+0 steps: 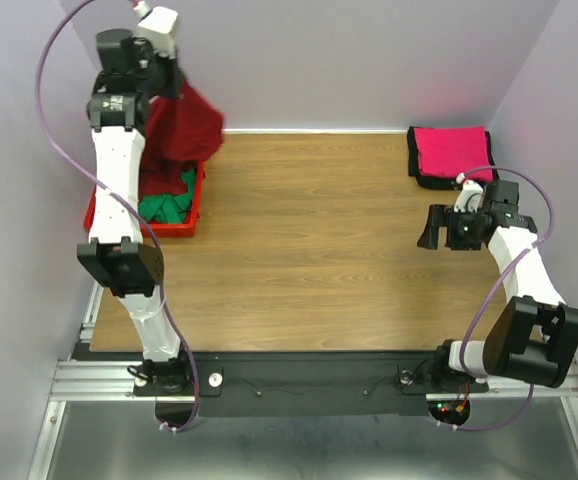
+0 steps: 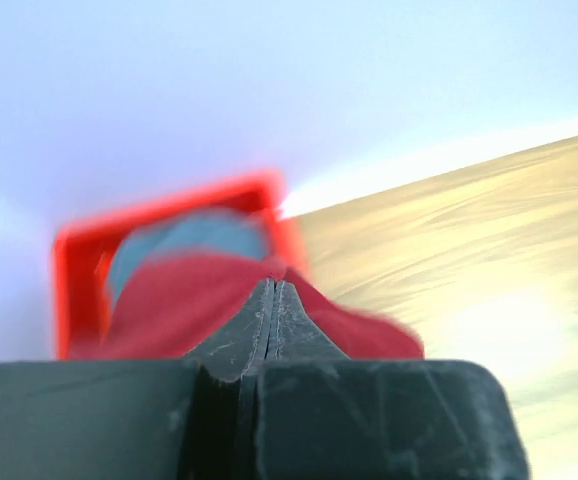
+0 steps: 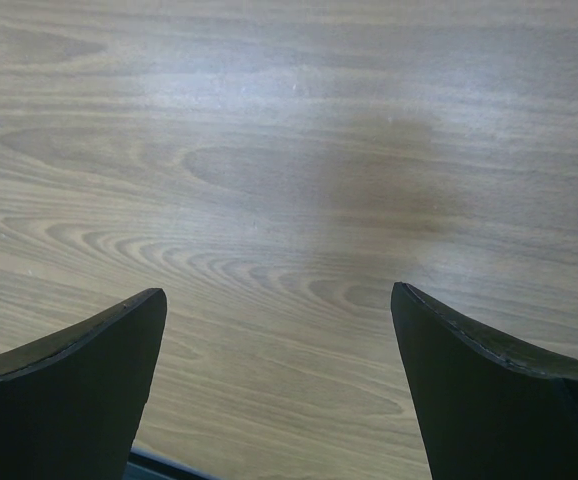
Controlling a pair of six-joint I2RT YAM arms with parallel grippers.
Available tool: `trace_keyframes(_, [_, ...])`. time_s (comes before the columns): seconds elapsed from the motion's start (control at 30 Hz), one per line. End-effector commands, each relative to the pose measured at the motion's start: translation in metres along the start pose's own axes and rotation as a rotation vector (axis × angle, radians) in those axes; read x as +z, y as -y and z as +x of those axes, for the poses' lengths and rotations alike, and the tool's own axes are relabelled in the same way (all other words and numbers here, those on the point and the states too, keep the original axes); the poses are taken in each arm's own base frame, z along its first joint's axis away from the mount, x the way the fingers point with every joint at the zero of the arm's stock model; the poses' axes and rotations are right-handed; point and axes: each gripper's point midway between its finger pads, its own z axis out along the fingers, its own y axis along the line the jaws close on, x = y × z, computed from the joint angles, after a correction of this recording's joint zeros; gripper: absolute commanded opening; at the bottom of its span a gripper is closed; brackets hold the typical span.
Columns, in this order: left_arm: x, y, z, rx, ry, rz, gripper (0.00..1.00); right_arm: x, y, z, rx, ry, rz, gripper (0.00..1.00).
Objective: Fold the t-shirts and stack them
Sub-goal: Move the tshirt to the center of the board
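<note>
Far left, over red tray (image 1: 191,224): left gripper (image 1: 169,82) clamped on hanging dark red t-shirt (image 1: 187,125).
Green t-shirt (image 1: 167,207) in tray below; pink t-shirt (image 1: 452,150) folded far right; right gripper (image 1: 437,228) wide, empty, over table (image 1: 309,250).

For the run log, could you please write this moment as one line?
left gripper: shut on dark red t-shirt above red tray | right gripper: open

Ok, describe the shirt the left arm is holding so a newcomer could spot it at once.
Start at the red tray at the table's far left corner. Above it, the left gripper pinches a dark red t-shirt. Unlike the green shirt lying in the tray and the pink one folded far right, it hangs in the air.
</note>
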Motion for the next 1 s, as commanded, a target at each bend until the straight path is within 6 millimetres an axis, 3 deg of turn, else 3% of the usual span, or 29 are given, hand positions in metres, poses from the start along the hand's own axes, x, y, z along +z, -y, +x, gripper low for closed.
trace_keyframes(0.0, [-0.073,0.122,-0.117,0.158,0.312,0.263,0.0,-0.017,0.0,-0.035,-0.022,0.108,0.028,1.0])
trace_keyframes(0.03, [-0.084,0.14,-0.126,0.177,0.342,0.299,0.0,-0.017,0.001,-0.036,-0.021,0.11,0.03,1.0])
trace_keyframes(0.07, [-0.106,0.18,-0.143,0.196,0.398,0.375,0.0,-0.018,0.0,-0.037,-0.02,0.114,0.032,1.0])
trace_keyframes(0.2, [-0.157,0.249,-0.171,0.172,0.505,0.564,0.0,-0.025,0.003,-0.048,-0.021,0.141,0.06,1.0])
trace_keyframes(0.27, [-0.182,0.274,-0.18,0.13,0.54,0.673,0.0,-0.029,0.004,-0.051,-0.023,0.15,0.075,1.0])
trace_keyframes(0.33, [-0.198,0.285,-0.186,0.103,0.559,0.75,0.0,-0.033,0.004,-0.054,-0.028,0.163,0.084,1.0])
trace_keyframes(0.47, [-0.217,0.291,-0.182,0.078,0.547,0.833,0.0,-0.044,0.007,-0.055,-0.04,0.188,0.128,1.0])
trace_keyframes(0.53, [-0.188,0.284,-0.144,0.062,0.438,0.827,0.0,-0.047,0.007,-0.054,-0.047,0.192,0.135,1.0])
trace_keyframes(0.57, [-0.196,0.281,-0.132,0.063,0.414,0.852,0.0,-0.048,0.007,-0.052,-0.047,0.191,0.134,1.0])
trace_keyframes(0.6, [-0.164,0.275,-0.087,0.01,0.301,0.848,0.0,-0.048,0.005,-0.05,-0.053,0.189,0.124,1.0])
trace_keyframes(0.63, [-0.154,0.267,-0.064,-0.02,0.248,0.838,0.08,-0.049,0.003,-0.049,-0.055,0.187,0.116,1.0])
trace_keyframes(0.67, [-0.143,0.244,-0.042,-0.05,0.204,0.78,0.26,-0.048,0.0,-0.047,-0.058,0.18,0.097,1.0])
trace_keyframes(0.7, [-0.119,0.234,0.015,-0.111,0.062,0.747,0.51,-0.048,-0.002,-0.046,-0.073,0.178,0.087,1.0])
trace_keyframes(0.73, [-0.108,0.22,0.044,-0.12,-0.003,0.7,0.62,-0.048,-0.004,-0.043,-0.081,0.169,0.074,1.0])
trace_keyframes(0.77, [-0.09,0.185,0.078,-0.108,-0.063,0.59,0.74,-0.046,-0.006,-0.041,-0.09,0.16,0.058,1.0])
trace_keyframes(0.8, [-0.083,0.171,0.126,-0.142,-0.174,0.546,0.77,-0.044,-0.011,-0.036,-0.111,0.139,0.019,1.0])
trace_keyframes(0.83, [-0.079,0.139,0.15,-0.188,-0.213,0.503,0.78,-0.044,-0.015,-0.031,-0.115,0.113,-0.006,1.0])
trace_keyframes(0.9, [-0.082,0.124,0.18,-0.168,-0.271,0.503,0.96,-0.042,-0.02,-0.025,-0.149,0.088,-0.05,1.0])
trace_keyframes(0.97, [-0.082,0.121,0.187,-0.128,-0.288,0.512,0.96,-0.037,-0.019,-0.018,-0.158,0.053,-0.065,1.0])
